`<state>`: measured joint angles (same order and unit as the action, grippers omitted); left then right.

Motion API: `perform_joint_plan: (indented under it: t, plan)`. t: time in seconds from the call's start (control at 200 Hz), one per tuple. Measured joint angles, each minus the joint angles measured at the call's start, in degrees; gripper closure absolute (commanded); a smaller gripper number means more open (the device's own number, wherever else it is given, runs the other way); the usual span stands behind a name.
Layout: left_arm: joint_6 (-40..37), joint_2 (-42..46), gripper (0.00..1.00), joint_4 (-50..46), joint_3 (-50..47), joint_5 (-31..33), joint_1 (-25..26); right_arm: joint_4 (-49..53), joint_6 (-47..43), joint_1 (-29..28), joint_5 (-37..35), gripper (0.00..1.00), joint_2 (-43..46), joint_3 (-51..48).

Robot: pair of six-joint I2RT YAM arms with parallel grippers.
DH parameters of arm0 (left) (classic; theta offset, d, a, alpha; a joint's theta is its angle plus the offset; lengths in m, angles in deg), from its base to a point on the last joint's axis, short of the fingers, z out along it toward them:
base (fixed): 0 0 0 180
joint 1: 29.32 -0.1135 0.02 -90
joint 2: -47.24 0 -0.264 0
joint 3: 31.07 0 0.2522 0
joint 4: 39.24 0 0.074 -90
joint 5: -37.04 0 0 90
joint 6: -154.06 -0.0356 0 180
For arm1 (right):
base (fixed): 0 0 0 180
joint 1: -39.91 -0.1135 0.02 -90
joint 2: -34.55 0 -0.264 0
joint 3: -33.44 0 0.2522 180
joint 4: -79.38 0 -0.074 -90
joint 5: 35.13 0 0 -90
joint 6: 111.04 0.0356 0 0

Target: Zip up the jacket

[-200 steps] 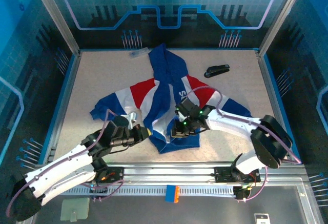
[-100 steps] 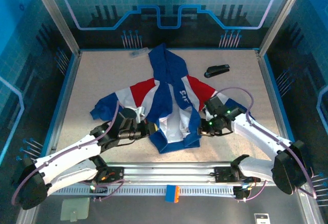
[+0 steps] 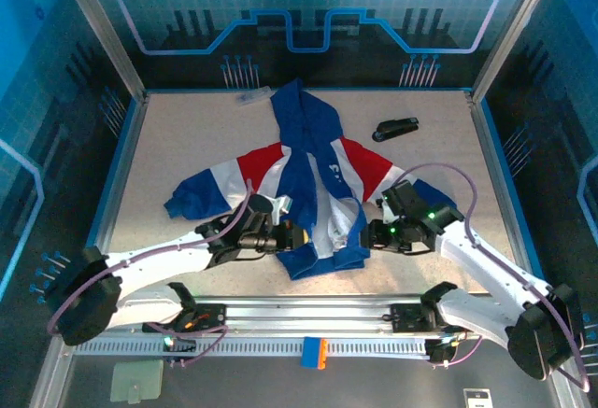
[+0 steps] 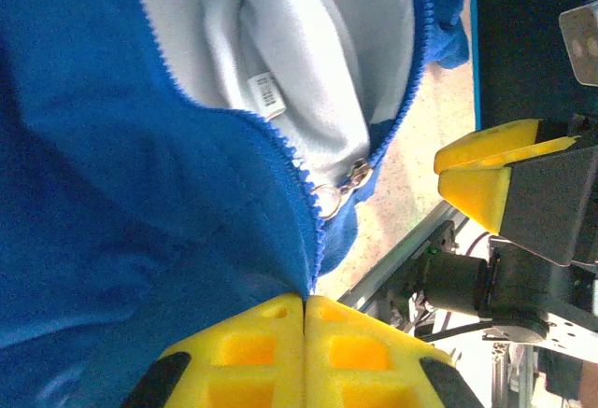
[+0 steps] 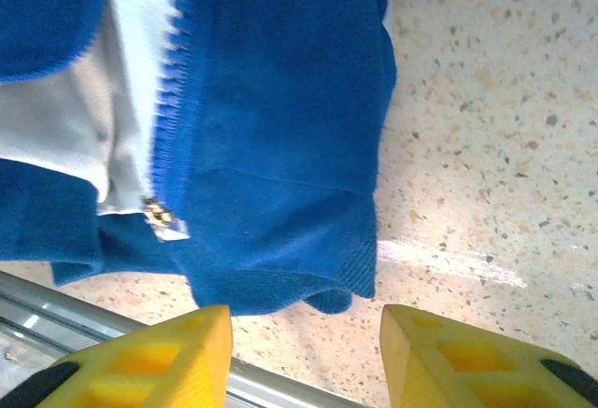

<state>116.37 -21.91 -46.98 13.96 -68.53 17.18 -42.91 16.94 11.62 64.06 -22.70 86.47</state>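
moved right since a moment ago, the left hand (image 3: 297, 237) pinches closed on the jacket (image 3: 308, 161) at its near zipper edge. the jacket lies unzipped on the desk (image 3: 187, 137). the right hand (image 3: 372, 235) gapes open, empty, just right of the hem.

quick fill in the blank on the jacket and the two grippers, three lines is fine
1. The left gripper has its fingers ___ on the front edge of the jacket.
2. The right gripper has its fingers ___, with nothing between them.
3. Between the unzipped front edges, the lining shows, and its colour is ___.

Missing words: shut; open; white
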Motion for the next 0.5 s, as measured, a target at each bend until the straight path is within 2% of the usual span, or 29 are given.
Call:
perform_joint_plan:
  t: [0.255, 0.5]
  plan:
    - [-0.2, -7.8, 1.0, 4.2, 5.4, -1.9, 2.1, -8.0, 5.8, 0.0, 3.4, 0.57, 0.3, -6.2]
    - [-0.2, -15.4, 1.0, 5.9, 9.0, -3.0, 2.6, -13.5, 8.2, -0.2, 4.2, 0.56, -1.6, -6.6]
